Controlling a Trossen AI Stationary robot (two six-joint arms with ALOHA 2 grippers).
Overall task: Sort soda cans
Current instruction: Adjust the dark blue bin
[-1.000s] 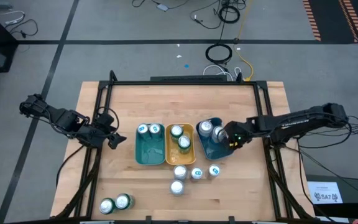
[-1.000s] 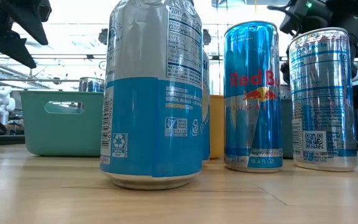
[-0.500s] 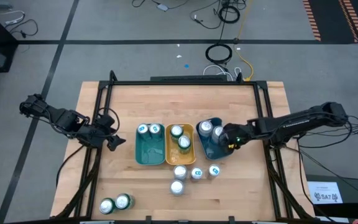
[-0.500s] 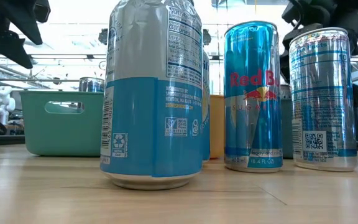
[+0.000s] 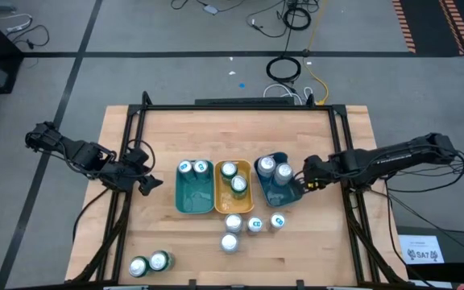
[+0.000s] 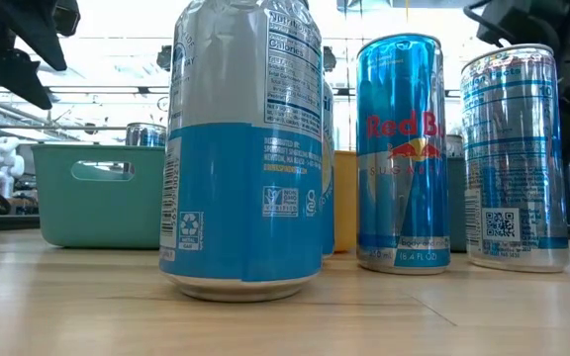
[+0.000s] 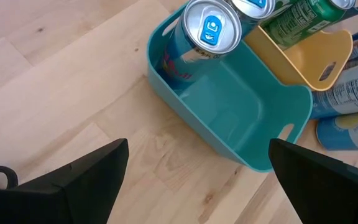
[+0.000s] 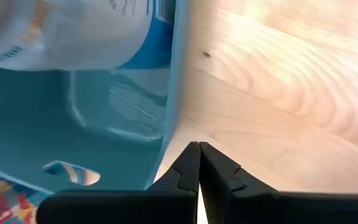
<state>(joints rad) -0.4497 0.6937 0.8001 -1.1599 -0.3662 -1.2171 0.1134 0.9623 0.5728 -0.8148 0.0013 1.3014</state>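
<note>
The wooden table [image 5: 167, 129] spreads under me, with three trays side by side at its middle: teal tray [image 5: 190, 196], yellow tray [image 5: 226, 196], blue tray [image 5: 274, 191]. Soda cans [image 5: 252, 225] stand in all three, two in each; four more cluster just in front of the trays and two sit near the front left corner. My right gripper [image 5: 305, 181] hangs just beside the blue tray's outer wall, fingers pressed together, holding nothing. My left gripper [image 5: 148, 183] waits left of the teal tray, fingers spread wide, empty.
</note>
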